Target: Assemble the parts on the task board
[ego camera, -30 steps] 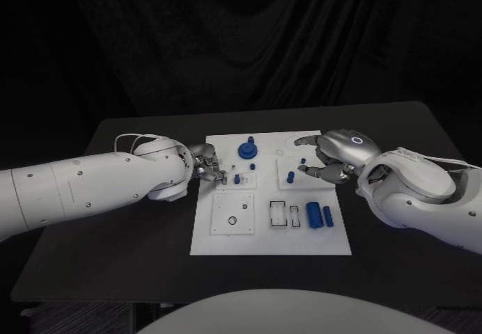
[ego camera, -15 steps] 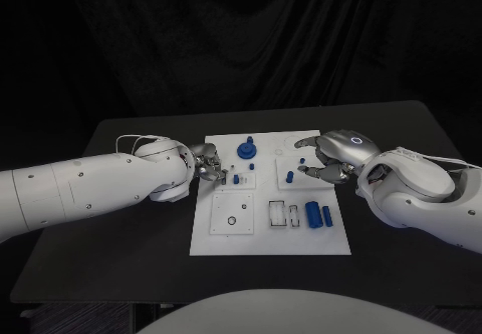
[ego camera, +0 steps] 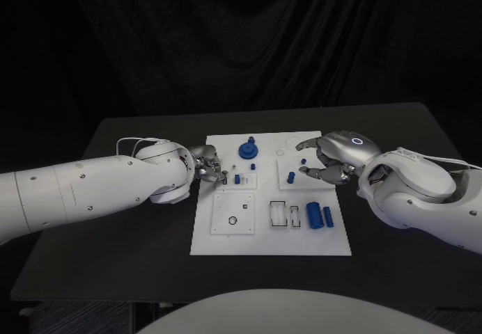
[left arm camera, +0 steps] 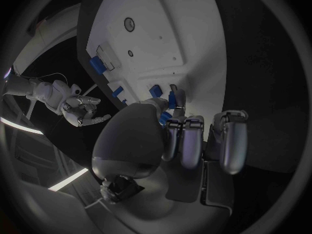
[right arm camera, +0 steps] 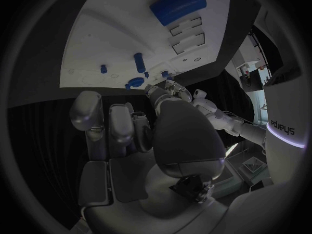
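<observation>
The white task board lies mid-table. My left hand hovers at its left edge with fingers curled in, probably holding a small blue part. Its fingertips are close to a short blue peg standing in the board. A round blue part with a knob stands just beyond. My right hand hangs over the board's far right with fingers apart and nothing in it, beside another upright blue peg. Two blue cylinders lie at the board's right.
White inset plates with empty slots and rectangular outlines take up the board's near half. The black table runs out on both sides. Both white forearms hang low over the table beside the board.
The left arm has shifted very slightly. Both hands and all the parts stay where they were.
</observation>
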`<move>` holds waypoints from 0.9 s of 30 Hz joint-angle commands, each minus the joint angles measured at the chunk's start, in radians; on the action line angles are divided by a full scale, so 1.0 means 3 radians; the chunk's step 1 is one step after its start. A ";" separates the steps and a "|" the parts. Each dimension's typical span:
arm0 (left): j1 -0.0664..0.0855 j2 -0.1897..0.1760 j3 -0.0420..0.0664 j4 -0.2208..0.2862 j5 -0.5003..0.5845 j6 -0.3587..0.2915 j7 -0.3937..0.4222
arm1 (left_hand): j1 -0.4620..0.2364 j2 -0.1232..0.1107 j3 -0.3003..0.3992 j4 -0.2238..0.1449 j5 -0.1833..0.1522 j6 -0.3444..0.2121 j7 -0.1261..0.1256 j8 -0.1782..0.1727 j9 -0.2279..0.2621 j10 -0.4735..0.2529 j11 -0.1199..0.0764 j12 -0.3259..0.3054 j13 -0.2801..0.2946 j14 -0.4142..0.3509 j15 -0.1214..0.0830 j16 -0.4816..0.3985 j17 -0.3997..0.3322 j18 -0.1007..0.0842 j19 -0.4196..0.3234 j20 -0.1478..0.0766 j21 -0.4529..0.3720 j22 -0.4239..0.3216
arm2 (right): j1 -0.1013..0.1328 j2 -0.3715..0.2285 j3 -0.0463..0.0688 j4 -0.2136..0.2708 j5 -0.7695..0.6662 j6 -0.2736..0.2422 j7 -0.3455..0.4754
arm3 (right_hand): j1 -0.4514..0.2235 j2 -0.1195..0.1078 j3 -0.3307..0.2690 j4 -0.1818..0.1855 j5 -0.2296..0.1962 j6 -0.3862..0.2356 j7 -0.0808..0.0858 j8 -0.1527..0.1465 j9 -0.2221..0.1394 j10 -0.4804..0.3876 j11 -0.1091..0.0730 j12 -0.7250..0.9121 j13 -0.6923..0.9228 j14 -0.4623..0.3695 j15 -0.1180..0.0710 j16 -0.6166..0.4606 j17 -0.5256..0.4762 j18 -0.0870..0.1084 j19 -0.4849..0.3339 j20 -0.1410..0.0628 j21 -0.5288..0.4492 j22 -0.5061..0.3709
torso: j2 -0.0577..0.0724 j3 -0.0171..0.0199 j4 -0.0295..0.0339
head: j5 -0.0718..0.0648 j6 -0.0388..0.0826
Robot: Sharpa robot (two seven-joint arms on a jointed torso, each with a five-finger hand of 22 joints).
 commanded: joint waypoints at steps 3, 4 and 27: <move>-0.0041 -0.0005 0.0002 0.0010 -0.0080 -0.0090 0.0040 | -0.0052 0.0000 0.0360 -0.0342 0.0018 0.0138 -0.0136 0.0025 0.0012 0.0353 -0.0023 -0.0014 0.0877 0.0353 -0.0021 0.0009 0.0878 0.0047 0.0042 -0.0023 -0.0014 0.0715 | 0.0001 -0.0007 0.0002 0.0004 -0.0003 0.0037 -0.0039 | 0.0024 0.0015 -0.0003 0.0021 0.0020 0.0037 -0.0001 0.0014 0.0001 -0.0028 0.0003 -0.0026 0.0337 -0.0021 -0.0010 -0.0014 -0.0009 0.0050 -0.0025 0.0001 -0.0033 0.0321 | -0.0005 0.0005 0.0010 | -0.0009 0.0000; -0.0047 -0.0006 0.0002 0.0009 -0.0088 -0.0099 0.0044 | -0.0052 0.0000 0.0360 -0.0342 0.0018 0.0138 -0.0136 0.0025 0.0012 0.0353 -0.0023 -0.0014 0.0877 0.0353 -0.0021 0.0009 0.0878 0.0047 0.0042 -0.0023 -0.0014 0.0715 | 0.0001 -0.0007 0.0002 0.0004 -0.0003 0.0038 -0.0039 | 0.0022 0.0015 -0.0003 0.0024 0.0020 0.0057 -0.0002 0.0017 0.0004 -0.0030 0.0002 -0.0030 0.0333 -0.0022 -0.0011 -0.0018 -0.0013 0.0050 -0.0025 0.0000 -0.0036 0.0319 | -0.0006 0.0004 0.0010 | -0.0008 0.0000; -0.0109 0.0014 0.0002 -0.0038 -0.0127 -0.0222 0.0152 | -0.0295 0.0031 0.0371 -0.0315 -0.0191 0.0115 -0.0147 0.0025 0.0086 0.0353 -0.0032 -0.0014 0.0877 0.0353 -0.0029 0.0009 0.0878 0.0053 0.0037 -0.0033 -0.0047 0.0707 | -0.0004 0.0001 0.0002 -0.0011 -0.0002 0.0082 -0.0054 | 0.0018 0.0015 -0.0003 0.0030 0.0018 0.0072 -0.0004 0.0019 0.0000 -0.0041 0.0001 -0.0044 0.0319 -0.0026 -0.0012 -0.0032 -0.0030 0.0054 -0.0031 0.0000 -0.0062 0.0311 | 0.0000 -0.0002 0.0011 | -0.0011 0.0000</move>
